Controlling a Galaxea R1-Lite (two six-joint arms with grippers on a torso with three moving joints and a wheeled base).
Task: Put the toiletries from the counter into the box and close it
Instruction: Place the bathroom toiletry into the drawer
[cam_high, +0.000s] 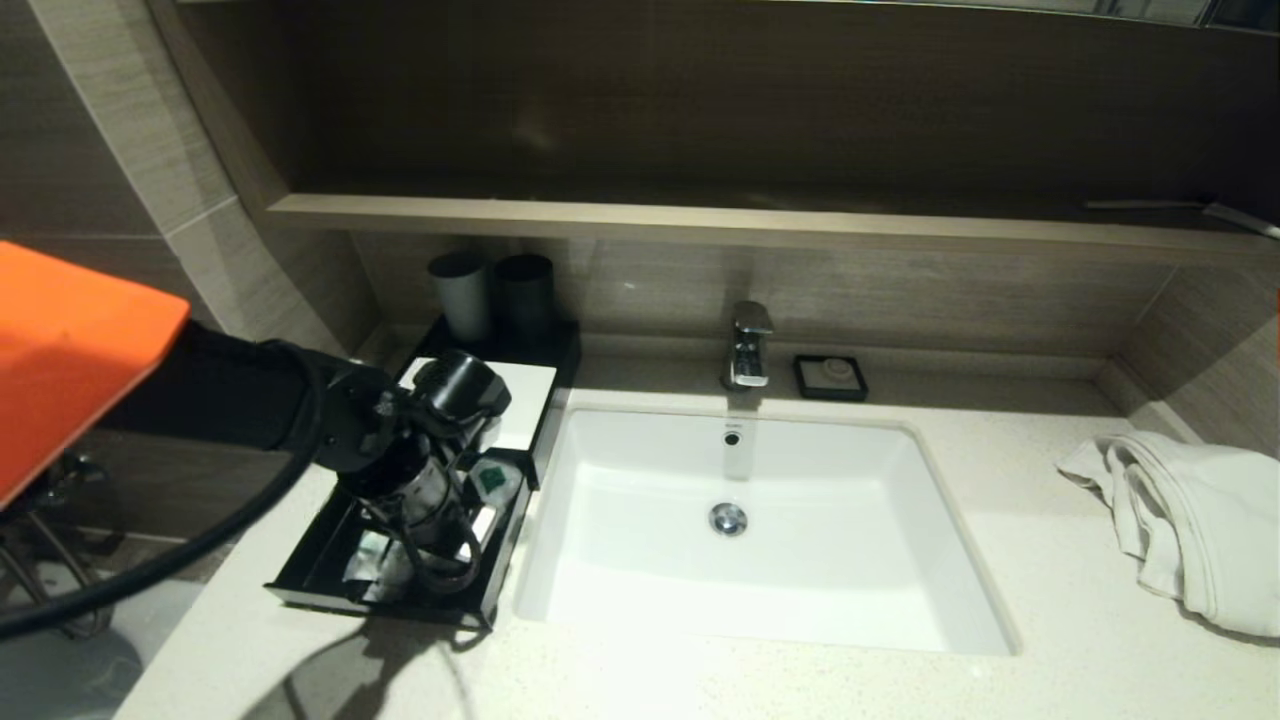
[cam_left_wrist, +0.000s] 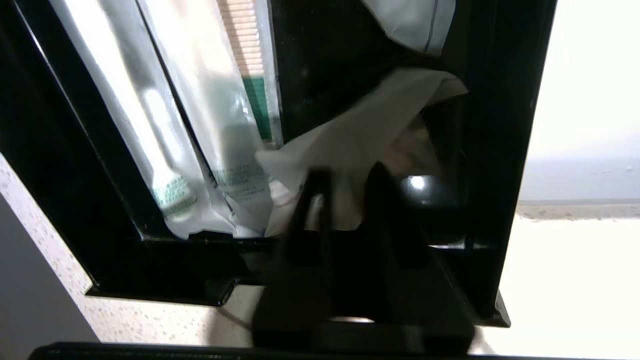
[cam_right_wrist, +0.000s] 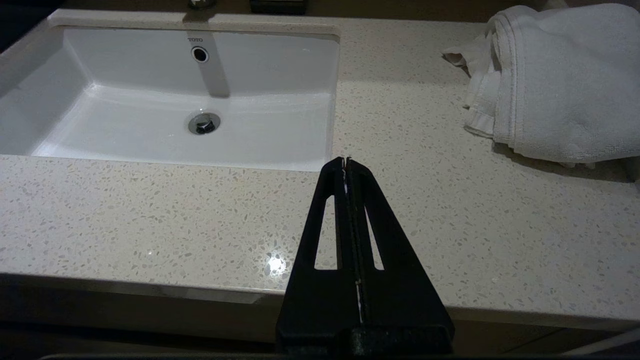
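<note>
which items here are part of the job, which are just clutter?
Job: translucent white toiletry packets; low black box with its open front drawer; left gripper over the drawer.
Clutter: two dark grey cups; crumpled white towel; small black square soap dish; chrome tap.

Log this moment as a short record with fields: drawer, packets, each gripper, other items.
drawer: black box by the sink, its drawer pulled out
packets: long wrapped packets lie in the drawer; a white pouch lies beside them
left gripper: down in the drawer at the pouch, jaws slightly apart, no clear grip
right gripper: shut, parked over the counter front
other items: towel, two cups, soap dish
</note>
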